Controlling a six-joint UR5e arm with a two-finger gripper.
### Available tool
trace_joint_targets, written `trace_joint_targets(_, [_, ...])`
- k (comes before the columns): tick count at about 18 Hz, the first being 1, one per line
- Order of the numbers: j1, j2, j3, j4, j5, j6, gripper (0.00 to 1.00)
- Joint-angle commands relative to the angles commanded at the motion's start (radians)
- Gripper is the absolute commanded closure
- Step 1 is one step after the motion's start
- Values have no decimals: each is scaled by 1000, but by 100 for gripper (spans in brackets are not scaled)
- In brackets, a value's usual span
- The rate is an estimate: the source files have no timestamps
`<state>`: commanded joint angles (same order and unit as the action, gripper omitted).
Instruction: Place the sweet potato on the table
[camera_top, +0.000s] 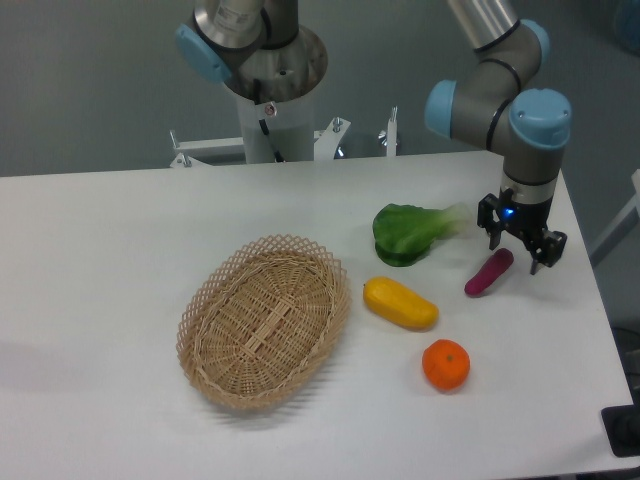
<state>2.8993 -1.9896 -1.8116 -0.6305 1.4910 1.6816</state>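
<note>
The slim magenta sweet potato (488, 272) lies flat on the white table (120, 260), to the right of the green leafy vegetable. My gripper (520, 243) hangs just above and to the right of its upper end, open, with the fingers spread apart and nothing between them. The sweet potato's far tip is close to the fingers; whether they touch cannot be told.
A green leafy vegetable (408, 231) lies left of the sweet potato. A plump yellow vegetable (400, 303) and a round orange (445, 364) sit nearer the front. An oval wicker basket (265, 320) stands mid-table. The table's right edge is close to the gripper.
</note>
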Motion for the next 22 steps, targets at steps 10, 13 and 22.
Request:
trace_joint_targets(10, [0,161,112,-148,2,-11,0])
trace_joint_targets(13, [6,180,211,-317,2,50,0])
trace_joint_targets(22, [138,183,236,-449,-31,360,0])
